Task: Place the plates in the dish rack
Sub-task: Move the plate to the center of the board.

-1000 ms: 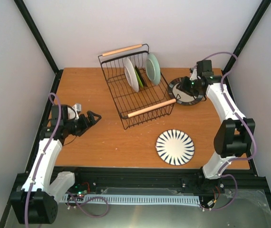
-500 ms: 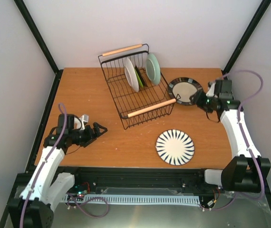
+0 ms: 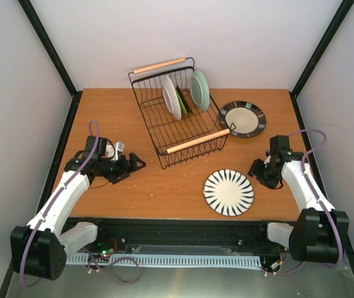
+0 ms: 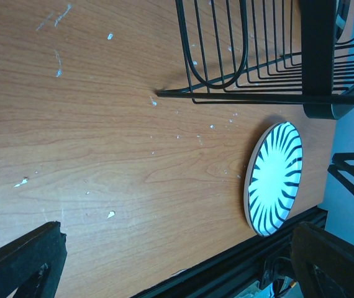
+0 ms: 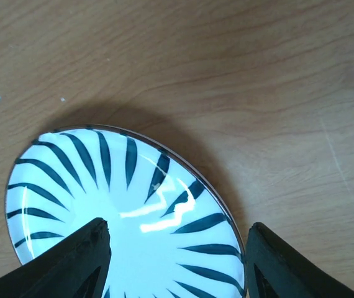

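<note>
While your right gripper (image 3: 256,171) hangs at the striped plate's (image 3: 228,192) right edge, fingers spread and empty, the black-rimmed plate (image 3: 243,118) lies flat beside the dish rack (image 3: 164,133), where three plates (image 3: 200,90) stand on edge. That arm has swung back from the black-rimmed plate. The left gripper (image 3: 137,164), also spread and empty, has edged rackward over the wooden table (image 3: 115,118), which is enclosed by white walls (image 3: 226,43).

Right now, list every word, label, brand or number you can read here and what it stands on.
None: no readable text shows in any view.
The striped plate carries only black radial stripes, the black-rimmed plate only its rim pattern, and the dish rack shows no legible marking.
</note>
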